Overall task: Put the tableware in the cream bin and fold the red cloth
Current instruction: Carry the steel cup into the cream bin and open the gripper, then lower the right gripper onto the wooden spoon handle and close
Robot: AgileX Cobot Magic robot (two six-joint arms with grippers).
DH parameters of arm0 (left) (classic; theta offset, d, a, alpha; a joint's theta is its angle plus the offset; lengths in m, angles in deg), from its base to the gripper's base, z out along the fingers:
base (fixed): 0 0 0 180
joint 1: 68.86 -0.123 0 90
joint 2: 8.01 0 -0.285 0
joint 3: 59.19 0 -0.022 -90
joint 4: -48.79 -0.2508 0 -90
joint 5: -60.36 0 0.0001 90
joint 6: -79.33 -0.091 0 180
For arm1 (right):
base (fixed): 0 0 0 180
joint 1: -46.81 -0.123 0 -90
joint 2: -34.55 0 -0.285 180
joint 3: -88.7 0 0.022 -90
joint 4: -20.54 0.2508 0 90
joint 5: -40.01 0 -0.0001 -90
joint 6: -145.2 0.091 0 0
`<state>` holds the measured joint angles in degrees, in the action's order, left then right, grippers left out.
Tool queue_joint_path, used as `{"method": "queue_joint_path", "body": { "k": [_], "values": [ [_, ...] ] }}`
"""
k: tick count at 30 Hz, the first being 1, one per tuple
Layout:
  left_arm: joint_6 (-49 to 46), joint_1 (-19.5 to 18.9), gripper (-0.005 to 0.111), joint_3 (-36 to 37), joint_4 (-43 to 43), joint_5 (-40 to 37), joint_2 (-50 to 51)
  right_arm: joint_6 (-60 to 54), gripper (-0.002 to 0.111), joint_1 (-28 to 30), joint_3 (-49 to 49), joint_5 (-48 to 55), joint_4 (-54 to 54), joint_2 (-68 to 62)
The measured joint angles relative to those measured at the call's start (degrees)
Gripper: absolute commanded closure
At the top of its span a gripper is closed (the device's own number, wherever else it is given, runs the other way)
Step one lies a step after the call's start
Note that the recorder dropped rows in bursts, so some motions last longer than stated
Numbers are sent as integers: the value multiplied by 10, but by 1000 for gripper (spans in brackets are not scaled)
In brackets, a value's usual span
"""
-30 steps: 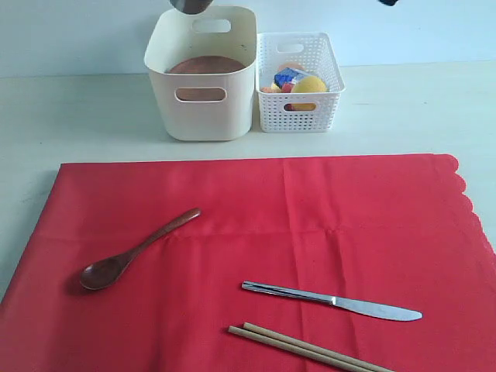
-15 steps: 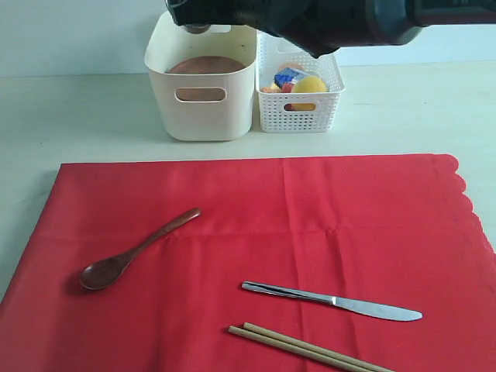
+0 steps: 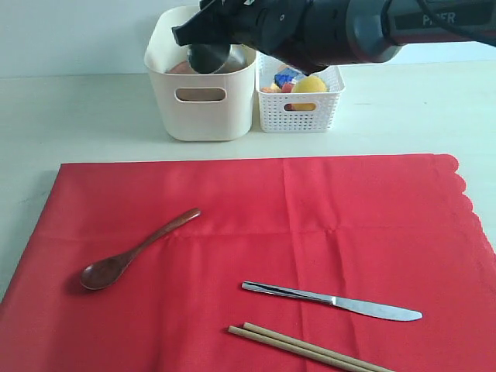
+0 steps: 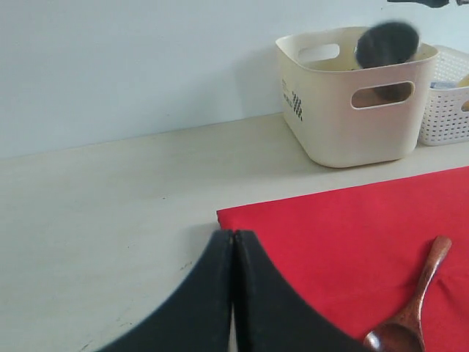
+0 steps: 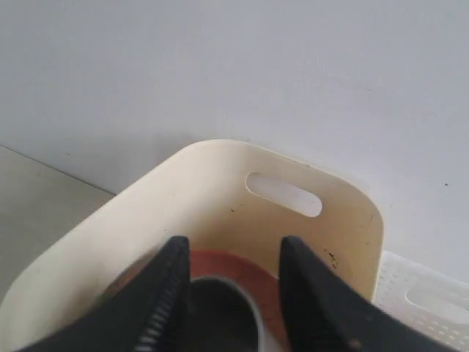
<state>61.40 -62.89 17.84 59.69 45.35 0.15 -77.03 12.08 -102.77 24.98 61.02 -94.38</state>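
Exterior view: reaching across from the right and hanging the black right gripper [image 3: 206, 43] over the tall cream plastic bin [image 3: 201, 116] at the far left, with one shiny steel cup [image 3: 208, 59] at the bin's mouth. Lying on the one large bright red cloth [image 3: 349, 209], itself spread flat and not yet folded: one dark brown wooden spoon [image 3: 136, 252] at the near left, one silver knife [image 3: 333, 301] near the middle, and two tan wooden chopsticks [image 3: 310, 349] nearest of all. Standing just right of the bin: one white lattice basket [image 3: 298, 112] of toy food [image 3: 308, 84].

Left wrist view: showing the left gripper [image 4: 233, 238] pressed together on nothing, over the pale table [image 4: 110, 220] beside the cloth's far left corner. Showing the cup blurred above the bin.

Right wrist view: showing jaws spread either side of the cup, with a gap at one finger (a release, by the look of it), above one round brown wooden plate [image 5: 242, 268] lying in the bin. Seeing no bowl anywhere. Judging the plate done and the cup going in, with the spoon, knife, chopsticks and the fold remaining.
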Motion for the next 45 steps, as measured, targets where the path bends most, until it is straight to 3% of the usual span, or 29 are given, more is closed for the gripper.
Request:
{"method": "queue_joint_path", "body": {
  "k": [4, 11, 24, 30, 37, 45],
  "values": [
    [0, 0, 105, 0, 0, 0, 0, 0, 39, 0, 0, -1, 0, 0],
    [0, 0, 105, 0, 0, 0, 0, 0, 38, 0, 0, 42, 0, 15],
    [0, 0, 105, 0, 0, 0, 0, -2, 38, 0, 0, 273, 0, 134],
    [0, 0, 105, 0, 0, 0, 0, -84, 38, 0, -1, 457, -1, 139],
    [0, 0, 105, 0, 0, 0, 0, -185, 44, -32, -1, 616, -3, 102],
    [0, 0, 105, 0, 0, 0, 0, -245, 47, -109, -1, 641, -43, 51]
  ]
}}
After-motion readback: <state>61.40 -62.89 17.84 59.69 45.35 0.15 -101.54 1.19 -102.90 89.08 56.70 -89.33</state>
